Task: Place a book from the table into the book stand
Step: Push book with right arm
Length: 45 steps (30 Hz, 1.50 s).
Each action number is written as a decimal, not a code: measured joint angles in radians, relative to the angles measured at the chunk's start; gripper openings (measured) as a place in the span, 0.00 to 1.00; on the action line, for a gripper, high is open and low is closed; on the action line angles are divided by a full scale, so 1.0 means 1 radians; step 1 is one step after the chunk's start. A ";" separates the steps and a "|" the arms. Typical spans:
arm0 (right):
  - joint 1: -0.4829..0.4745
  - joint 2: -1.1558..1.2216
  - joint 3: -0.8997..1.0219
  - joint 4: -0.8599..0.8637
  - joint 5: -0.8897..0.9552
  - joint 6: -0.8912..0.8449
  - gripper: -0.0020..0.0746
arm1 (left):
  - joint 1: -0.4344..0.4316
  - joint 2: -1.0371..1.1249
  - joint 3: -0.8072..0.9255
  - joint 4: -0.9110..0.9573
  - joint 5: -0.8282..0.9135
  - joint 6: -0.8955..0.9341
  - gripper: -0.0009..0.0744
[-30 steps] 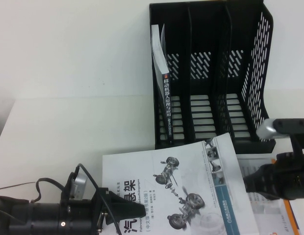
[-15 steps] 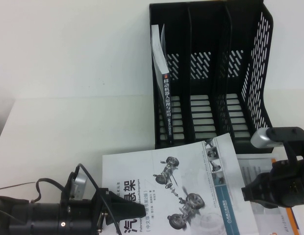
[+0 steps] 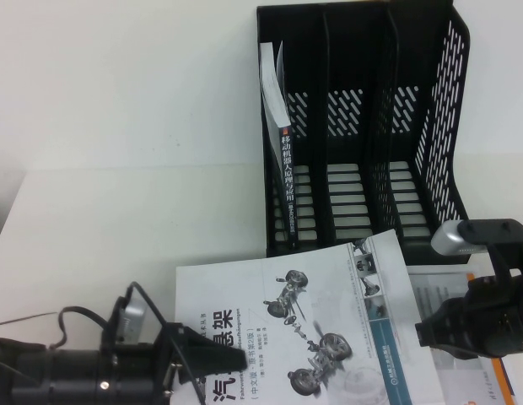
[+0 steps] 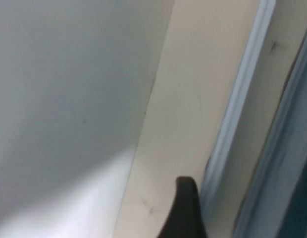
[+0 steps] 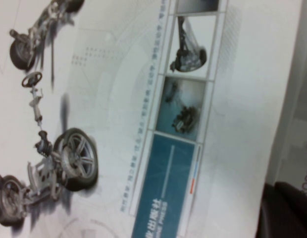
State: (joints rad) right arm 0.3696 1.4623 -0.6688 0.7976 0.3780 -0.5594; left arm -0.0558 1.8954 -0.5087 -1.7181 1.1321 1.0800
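Note:
The book point(image 3: 312, 321), white with grey car-suspension drawings and a bold black title, lies flat on the table point(image 3: 118, 169) in front of the book stand point(image 3: 363, 126). Its cover fills the right wrist view point(image 5: 119, 114), and its page edge runs through the left wrist view point(image 4: 193, 99). My left gripper point(image 3: 232, 364) lies low at the book's left edge, over the title. My right gripper point(image 3: 423, 329) sits at the book's right edge. The stand's middle and right slots hold nothing.
A black-spined book point(image 3: 283, 177) stands in the stand's left slot. Other books lie under and to the right of the book, one with an orange stripe point(image 3: 502, 371). The table's left edge shows at the far left point(image 3: 8, 219).
My right gripper moved left and down to the book's right edge, then held still. My left arm has slid back a little to the left. The book has not moved.

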 joint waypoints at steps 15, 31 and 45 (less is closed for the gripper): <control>0.000 0.002 0.000 0.000 0.002 -0.002 0.02 | 0.110 -0.114 0.000 0.010 0.000 -0.017 0.72; 0.000 0.002 0.000 0.002 0.002 -0.003 0.02 | 0.110 -0.119 0.000 0.036 -0.008 -0.021 0.72; 0.000 0.002 0.000 0.006 0.002 -0.003 0.02 | 0.110 -0.093 0.000 0.031 -0.009 -0.010 0.72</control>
State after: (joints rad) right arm 0.3696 1.4645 -0.6688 0.8040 0.3802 -0.5629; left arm 0.0543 1.8024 -0.5087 -1.6872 1.1230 1.0696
